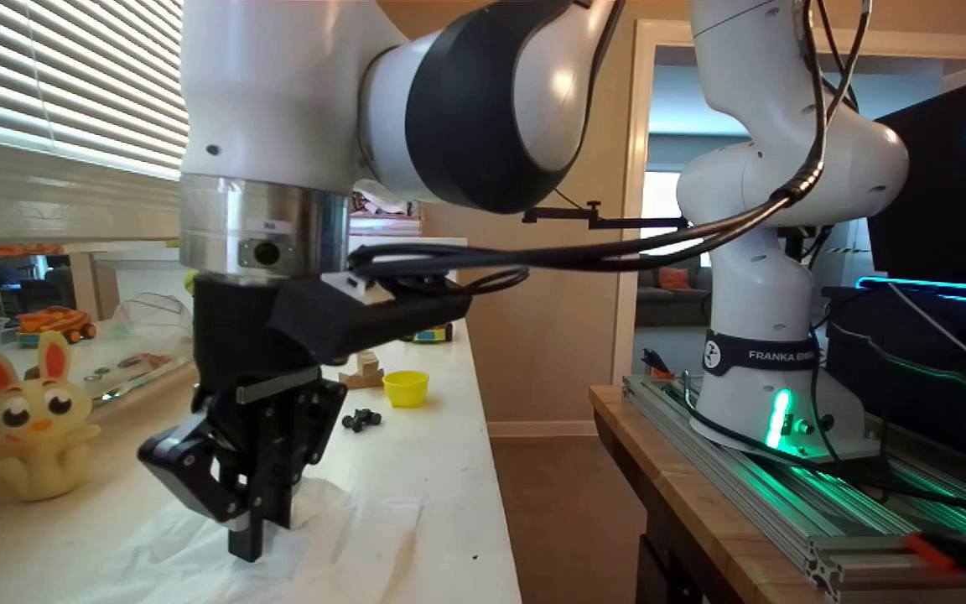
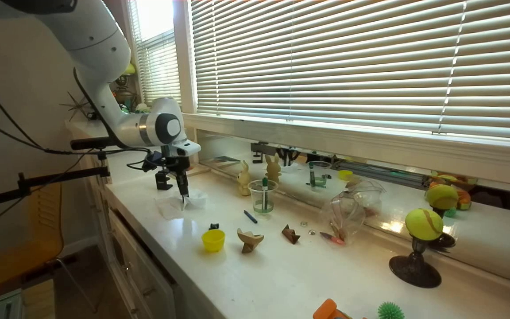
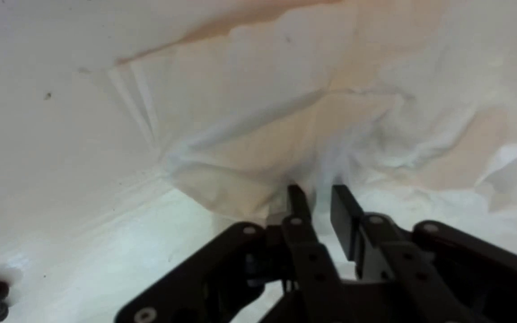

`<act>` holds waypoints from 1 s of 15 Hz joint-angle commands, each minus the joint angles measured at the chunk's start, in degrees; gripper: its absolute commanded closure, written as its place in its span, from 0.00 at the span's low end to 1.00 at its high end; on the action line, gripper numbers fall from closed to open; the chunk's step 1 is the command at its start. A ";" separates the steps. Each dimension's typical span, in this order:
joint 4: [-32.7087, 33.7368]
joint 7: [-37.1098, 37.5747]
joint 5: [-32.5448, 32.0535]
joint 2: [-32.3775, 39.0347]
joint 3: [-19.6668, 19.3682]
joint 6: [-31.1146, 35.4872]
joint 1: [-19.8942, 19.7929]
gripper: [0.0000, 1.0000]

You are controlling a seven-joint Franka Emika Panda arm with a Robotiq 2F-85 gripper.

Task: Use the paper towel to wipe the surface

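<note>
The paper towel [image 1: 357, 537] is a crumpled thin white sheet lying on the white countertop surface [image 1: 458, 503]. It also shows in an exterior view [image 2: 168, 208], and in the wrist view [image 3: 258, 148] its folds fill the middle. My gripper [image 1: 263, 535] points down at the towel, its tips at or just above the sheet; exact contact is unclear. In the wrist view the two black fingertips [image 3: 317, 190] stand a narrow gap apart, over wrinkled towel. I cannot tell whether a fold rises between them. The countertop also shows in an exterior view [image 2: 281, 274].
A yellow bunny [image 1: 38, 419] stands by the mirrored back wall. A small black toy car [image 1: 361, 419] and a yellow cup [image 1: 406, 389] sit near the towel. A clear cup [image 2: 262, 199], a blue marker [image 2: 250, 216] and a black bracket [image 2: 163, 180] stand around. The countertop's front edge drops off.
</note>
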 commanded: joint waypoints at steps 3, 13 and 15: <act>1.70 -1.01 1.34 -10.66 1.83 -13.52 2.48 0.32; -7.01 -10.79 4.70 -24.34 2.74 -21.79 -5.49 0.00; -3.61 -8.57 2.49 -21.20 3.53 -23.97 -5.89 0.00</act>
